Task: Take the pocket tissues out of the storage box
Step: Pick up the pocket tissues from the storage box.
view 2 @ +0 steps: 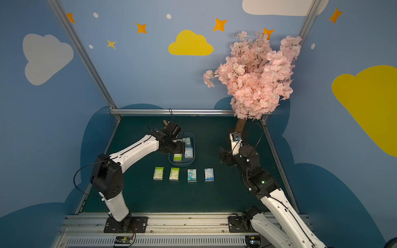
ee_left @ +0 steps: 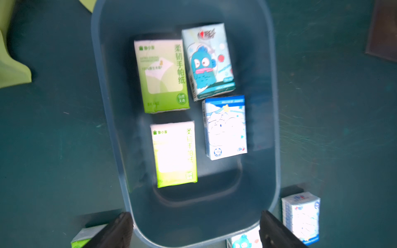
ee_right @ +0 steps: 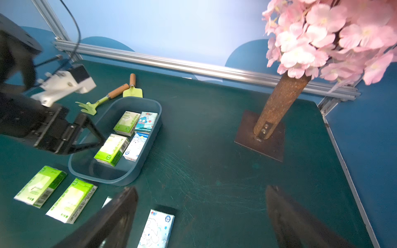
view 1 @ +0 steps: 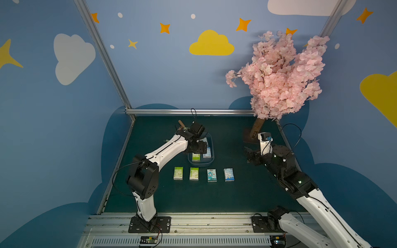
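The dull blue storage box (ee_left: pixel 111 128) holds several pocket tissues lying flat: two green-and-white packets (ee_left: pixel 161 75) (ee_left: pixel 174 153) and two light blue cartoon packets (ee_left: pixel 209 60) (ee_left: pixel 224 127). My left gripper (ee_left: pixel 196 214) hovers above the box's near end, open wide, its dark fingers (ee_left: pixel 124 219) either side of the rim, nothing gripped. In both top views it hangs over the box (view 1: pixel 200 164) (view 2: pixel 181 165). A row of several packets (view 1: pixel 178 173) (view 1: pixel 228 174) lies on the mat in front of the box. My right gripper (ee_right: pixel 202 189) is open over bare mat, right of the box.
A pink blossom tree (view 1: pixel 279 75) stands on a brown base plate (ee_right: pixel 260 139) at the back right. A yellow-green toy shovel (ee_right: pixel 132 91) and rake (ee_right: pixel 92 106) lie behind the box. Metal rails (view 1: pixel 189 111) edge the green mat.
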Tool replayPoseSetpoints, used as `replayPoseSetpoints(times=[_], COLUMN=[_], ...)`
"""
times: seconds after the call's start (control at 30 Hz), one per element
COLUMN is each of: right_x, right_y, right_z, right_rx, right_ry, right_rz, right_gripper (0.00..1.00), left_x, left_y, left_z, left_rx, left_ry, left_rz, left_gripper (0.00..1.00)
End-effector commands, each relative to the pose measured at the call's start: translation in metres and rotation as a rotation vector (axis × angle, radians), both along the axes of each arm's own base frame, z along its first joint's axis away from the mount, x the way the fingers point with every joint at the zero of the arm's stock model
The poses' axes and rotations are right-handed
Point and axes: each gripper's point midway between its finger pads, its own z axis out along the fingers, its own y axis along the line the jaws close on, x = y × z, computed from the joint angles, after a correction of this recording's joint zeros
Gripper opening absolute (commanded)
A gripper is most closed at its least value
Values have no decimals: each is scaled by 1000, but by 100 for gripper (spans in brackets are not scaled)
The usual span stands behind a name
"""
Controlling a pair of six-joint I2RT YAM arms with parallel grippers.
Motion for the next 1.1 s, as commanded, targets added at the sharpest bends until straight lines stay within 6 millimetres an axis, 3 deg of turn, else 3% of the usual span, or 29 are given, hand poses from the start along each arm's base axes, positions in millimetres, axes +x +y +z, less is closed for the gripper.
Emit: replayPoseSetpoints(times=[0.0, 0.3, 0.53, 1.07], right_x=[-8, -27, -25, -17], right_y=[7, 17, 19, 22], right_z=[10, 10, 3, -1], right_rx=[-30, -22, -37, -61], right_ry=[-74, -149, -119, -113], right_rz=[88, 202, 210, 208], right_gripper=[98, 98, 98, 98], left_x=[-2, 9, 15, 27], left_y=[8, 12, 4, 4], left_z=[-8, -36, -54, -96], left_rx=[61, 153, 151, 195], left_ry=[41, 98, 134, 192], left_rz=[32, 44, 42, 51], left_gripper=[92, 87, 78, 68])
